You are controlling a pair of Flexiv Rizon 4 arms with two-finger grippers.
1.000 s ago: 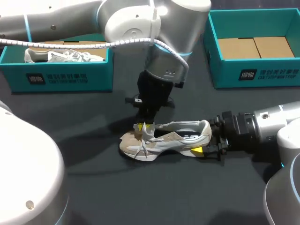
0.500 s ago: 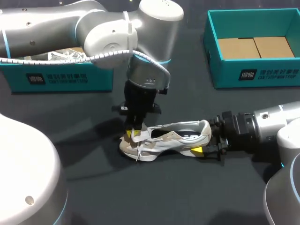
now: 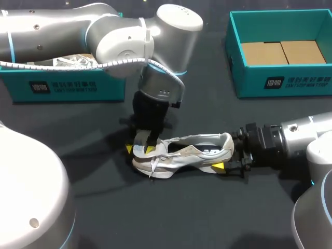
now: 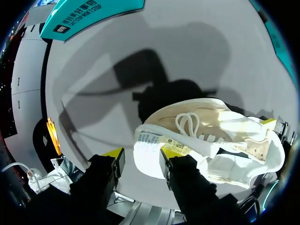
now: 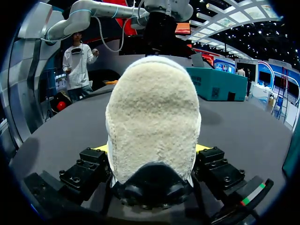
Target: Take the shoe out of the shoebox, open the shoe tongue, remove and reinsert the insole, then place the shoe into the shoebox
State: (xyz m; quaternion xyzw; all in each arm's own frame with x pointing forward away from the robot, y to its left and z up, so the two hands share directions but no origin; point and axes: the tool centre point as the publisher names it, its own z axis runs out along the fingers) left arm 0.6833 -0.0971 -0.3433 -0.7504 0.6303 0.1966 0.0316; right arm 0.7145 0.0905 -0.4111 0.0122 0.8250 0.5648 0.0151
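shoebox (image 3: 72,85) at left holds a sneaker (image 3: 72,62), right shoebox (image 3: 280,83) cardboard (image 3: 282,52), shoe (image 3: 192,155) lies outside.

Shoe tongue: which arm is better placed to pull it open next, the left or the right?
Left, probably. The left gripper sits at the front of the shoe, with the tongue between its open fingers. The right gripper is shut on the heel and steadies the shoe.

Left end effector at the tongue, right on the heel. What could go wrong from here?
The tongue touches only one finger of the open left end effector; it may flop back over the opening. The laces lie just ahead of it and could snag. The right end effector clamps only the heel, so the shoe might twist.
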